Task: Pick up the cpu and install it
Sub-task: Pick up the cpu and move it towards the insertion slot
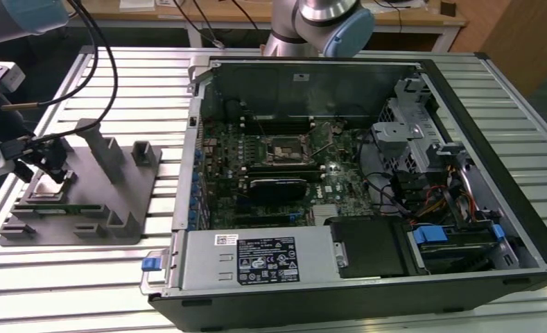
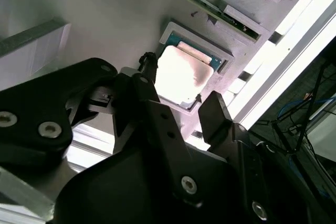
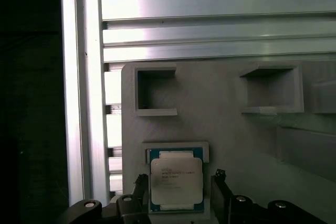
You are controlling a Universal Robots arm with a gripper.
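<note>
Right: cpu sitting centred between the spread gripper fingers, not clamped

The cpu is lying flat, silver lid up, in its square pocket in the grey fixture. That fixture is sitting on the slatted worktop at the exterior view's left, well apart from the open PC case.

The chip is square, so there's no long axis to speak of. In the first wrist view its edges are running parallel to the finger faces.

The gripper is hanging directly over it, jaws part open. One of the fingers is standing just beside each of two opposite edges, with a thin gap showing on both sides, so I'm reading it as not touching.

The second wrist view is agreeing, with the pale lid showing between the two black fingers. So the chip is lying straight below the gripper, squared up to it.

The socket on the motherboard is sitting inside the case, well off toward the exterior view's right.
</note>
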